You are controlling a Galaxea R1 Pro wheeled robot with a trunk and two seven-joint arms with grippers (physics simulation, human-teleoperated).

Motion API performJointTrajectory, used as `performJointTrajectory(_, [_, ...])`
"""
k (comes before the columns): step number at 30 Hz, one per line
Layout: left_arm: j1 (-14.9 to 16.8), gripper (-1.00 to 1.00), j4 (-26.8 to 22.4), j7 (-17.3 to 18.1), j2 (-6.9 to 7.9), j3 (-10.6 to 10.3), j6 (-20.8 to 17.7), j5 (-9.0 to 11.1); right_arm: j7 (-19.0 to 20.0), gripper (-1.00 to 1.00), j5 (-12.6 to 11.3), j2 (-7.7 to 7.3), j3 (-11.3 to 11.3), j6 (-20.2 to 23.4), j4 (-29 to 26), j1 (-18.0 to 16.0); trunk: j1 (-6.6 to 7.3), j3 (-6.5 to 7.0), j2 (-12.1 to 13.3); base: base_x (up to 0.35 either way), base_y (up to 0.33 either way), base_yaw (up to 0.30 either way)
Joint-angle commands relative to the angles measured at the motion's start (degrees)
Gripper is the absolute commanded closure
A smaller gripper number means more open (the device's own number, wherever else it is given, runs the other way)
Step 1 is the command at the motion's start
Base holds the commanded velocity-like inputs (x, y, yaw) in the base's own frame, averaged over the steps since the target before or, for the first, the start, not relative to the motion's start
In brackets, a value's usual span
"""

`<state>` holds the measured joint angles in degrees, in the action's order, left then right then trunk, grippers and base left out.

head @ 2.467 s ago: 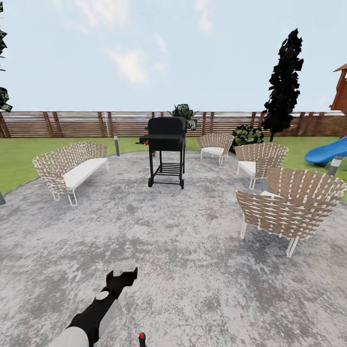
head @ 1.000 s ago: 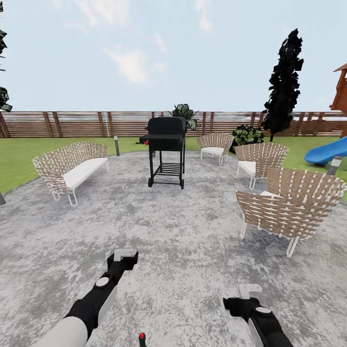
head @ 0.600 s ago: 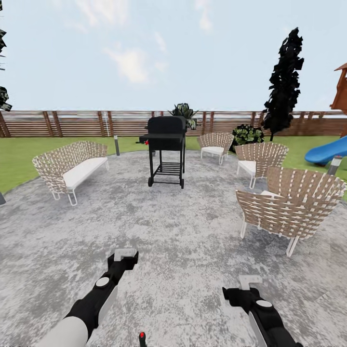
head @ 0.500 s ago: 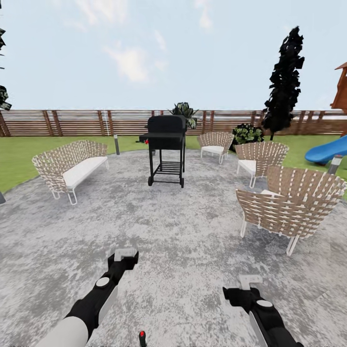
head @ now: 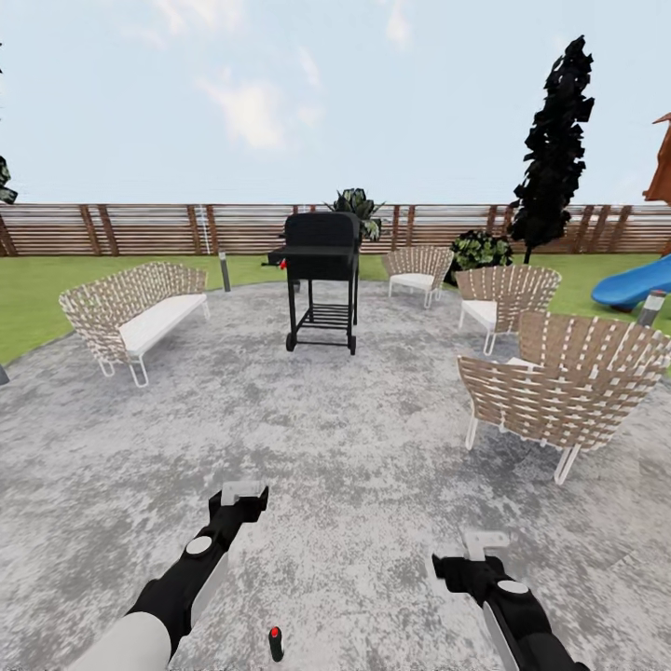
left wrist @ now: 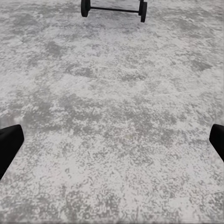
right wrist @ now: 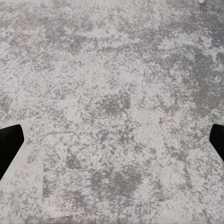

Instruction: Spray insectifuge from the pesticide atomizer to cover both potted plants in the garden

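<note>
Your pesticide atomizer (head: 276,643) stands upright on the mottled grey paving (head: 354,447), right at the bottom edge of the head view, its red dot on top. It sits between your two arms but closer in toward the robot's trunk than either pincer, so you must draw back and down to it, not reach forward.

Your left pincer (head: 244,493) hangs out ahead of the bottle and a little to its left. Your right pincer (head: 483,544) hangs ahead and well off to the right. The left looks the nearer of the two.

Both pincers stand wide apart and hold nothing; each wrist view has a dark fingertip (left wrist: 9,147) at either edge over bare paving.

The bottle's long axis is vertical, so you likely want the fingers coming at its side, level with the body.
</note>
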<state>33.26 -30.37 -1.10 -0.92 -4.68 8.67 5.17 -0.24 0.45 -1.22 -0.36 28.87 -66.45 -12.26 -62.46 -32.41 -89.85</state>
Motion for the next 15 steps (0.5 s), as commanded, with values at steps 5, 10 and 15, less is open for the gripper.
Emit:
performJointTrajectory(5, [0.05,-1.00,0.05,-0.08,0.04,-0.32,0.21,0.54,-0.02,-1.00,0.14,-0.01,0.01,0.31,-0.08,-0.01,-1.10,-1.39,-2.05,0.000,0.000,0.000])
performJointTrajectory(10, [0.05,-1.00,0.05,-0.09,-0.04,-0.33,0.21,0.54,-0.02,-1.00,0.16,0.05,0.13,0.31,-0.08,0.00,-2.20,-2.52,-4.06,0.000,0.000,0.000])
performJointTrajectory(15, [0.05,-1.00,0.05,-0.10,-0.05,-0.31,0.21,0.54,-0.02,-1.00,0.21,0.08,0.17,0.31,-0.08,0.01,-3.30,-3.45,-6.06,0.000,0.000,0.000])
